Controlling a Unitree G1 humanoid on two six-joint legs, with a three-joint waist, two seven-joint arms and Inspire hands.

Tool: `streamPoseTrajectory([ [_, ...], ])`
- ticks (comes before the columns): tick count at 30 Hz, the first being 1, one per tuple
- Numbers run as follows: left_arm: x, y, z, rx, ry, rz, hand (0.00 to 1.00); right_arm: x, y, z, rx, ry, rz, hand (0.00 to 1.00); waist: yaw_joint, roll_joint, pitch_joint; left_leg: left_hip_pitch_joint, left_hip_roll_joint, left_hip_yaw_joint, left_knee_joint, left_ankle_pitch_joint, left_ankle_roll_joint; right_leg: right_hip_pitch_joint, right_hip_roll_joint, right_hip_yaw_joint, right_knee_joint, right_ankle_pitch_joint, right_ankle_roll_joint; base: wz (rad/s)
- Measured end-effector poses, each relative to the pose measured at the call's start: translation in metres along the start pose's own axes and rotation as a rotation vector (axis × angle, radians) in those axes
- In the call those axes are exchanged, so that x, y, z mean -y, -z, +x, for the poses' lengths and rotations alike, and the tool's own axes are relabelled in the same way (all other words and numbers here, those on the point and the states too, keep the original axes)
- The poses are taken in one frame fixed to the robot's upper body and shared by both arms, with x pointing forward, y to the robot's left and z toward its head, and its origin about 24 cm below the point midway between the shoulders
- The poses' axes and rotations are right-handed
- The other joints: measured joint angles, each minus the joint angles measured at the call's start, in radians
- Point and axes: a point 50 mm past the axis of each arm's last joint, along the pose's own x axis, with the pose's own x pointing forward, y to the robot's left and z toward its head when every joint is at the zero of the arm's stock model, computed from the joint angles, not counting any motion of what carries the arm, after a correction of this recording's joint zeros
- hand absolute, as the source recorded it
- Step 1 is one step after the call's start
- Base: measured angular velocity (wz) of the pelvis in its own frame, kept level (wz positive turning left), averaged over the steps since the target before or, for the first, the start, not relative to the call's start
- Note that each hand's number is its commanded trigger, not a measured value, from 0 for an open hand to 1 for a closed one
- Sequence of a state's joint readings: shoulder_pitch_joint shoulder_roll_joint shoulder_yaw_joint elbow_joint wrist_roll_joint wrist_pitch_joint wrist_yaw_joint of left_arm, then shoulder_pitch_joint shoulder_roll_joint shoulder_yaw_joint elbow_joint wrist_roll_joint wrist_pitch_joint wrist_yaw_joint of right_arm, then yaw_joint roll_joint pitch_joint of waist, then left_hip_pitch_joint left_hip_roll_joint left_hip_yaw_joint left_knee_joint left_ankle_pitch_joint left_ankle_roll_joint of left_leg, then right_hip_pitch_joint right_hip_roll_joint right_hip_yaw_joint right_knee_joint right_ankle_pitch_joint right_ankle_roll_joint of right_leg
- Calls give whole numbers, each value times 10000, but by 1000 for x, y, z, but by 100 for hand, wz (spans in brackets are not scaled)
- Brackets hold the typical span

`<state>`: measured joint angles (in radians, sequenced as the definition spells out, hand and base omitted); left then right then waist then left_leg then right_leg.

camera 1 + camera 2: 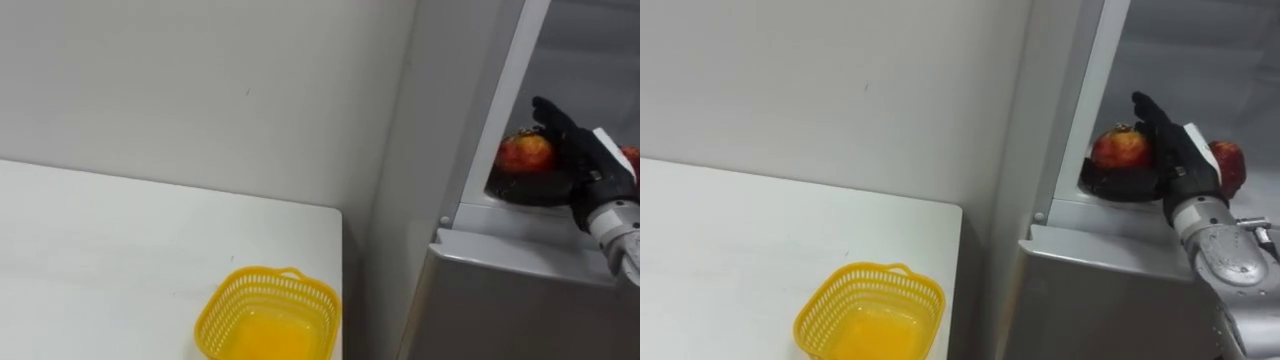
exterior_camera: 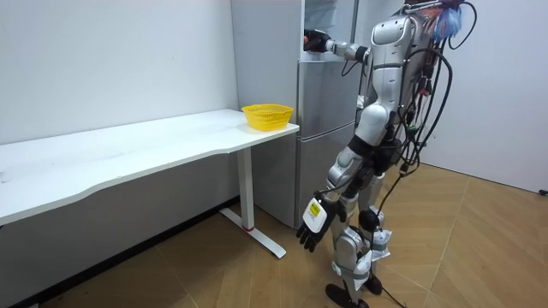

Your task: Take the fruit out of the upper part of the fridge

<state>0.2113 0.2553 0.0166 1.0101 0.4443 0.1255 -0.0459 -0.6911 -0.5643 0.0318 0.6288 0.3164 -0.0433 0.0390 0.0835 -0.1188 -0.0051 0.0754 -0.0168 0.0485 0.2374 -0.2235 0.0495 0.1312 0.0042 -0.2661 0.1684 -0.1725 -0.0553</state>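
We're reaching into the upper fridge (image 1: pixel 1090 290): right hand (image 1: pixel 1172 152) with fingers straight, just beside the red fruit (image 1: pixel 1118 148). No grasp yet. Next we curl around it and lift clear. Left hand (image 2: pixel 312 229) hangs relaxed.

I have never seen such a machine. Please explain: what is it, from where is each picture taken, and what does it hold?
This is a two-legged robot with two arms and hands. Two pictures come from the cameras in its head; the third from a camera in the room. It stands at an open fridge. Its right hand, fingers straight, reaches beside a red fruit in the upper part, holding nothing. The left hand hangs open by its leg. A yellow basket, seemingly empty, stands on the white table.
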Motion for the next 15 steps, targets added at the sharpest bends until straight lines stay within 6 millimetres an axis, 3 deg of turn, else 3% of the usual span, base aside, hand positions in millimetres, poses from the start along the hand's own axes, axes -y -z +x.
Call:
streamPoseTrajectory([
  [13, -2, -3, 0, 57, -199, -14, 0, 7, 0, 4, -327, -835, 526, 0, -2, -120, 49, 48, -4, -10, -14, -2, 0, -49, 2, 34, -17, -19, -2, 0],
  [14, -3, -3, 1, 41, -204, -16, 0, 8, 0, 4, -334, -865, 532, 8, -10, -142, 62, 46, -3, -7, -15, -2, 0, -55, 4, 34, -19, -19, -3, 0],
  [15, -3, -3, 1, 37, -207, -17, 0, 8, 0, 4, -337, -873, 546, 33, -14, -153, 68, 44, -3, -7, -17, -2, 0, -57, 5, 34, -20, -20, -3, 0],
])
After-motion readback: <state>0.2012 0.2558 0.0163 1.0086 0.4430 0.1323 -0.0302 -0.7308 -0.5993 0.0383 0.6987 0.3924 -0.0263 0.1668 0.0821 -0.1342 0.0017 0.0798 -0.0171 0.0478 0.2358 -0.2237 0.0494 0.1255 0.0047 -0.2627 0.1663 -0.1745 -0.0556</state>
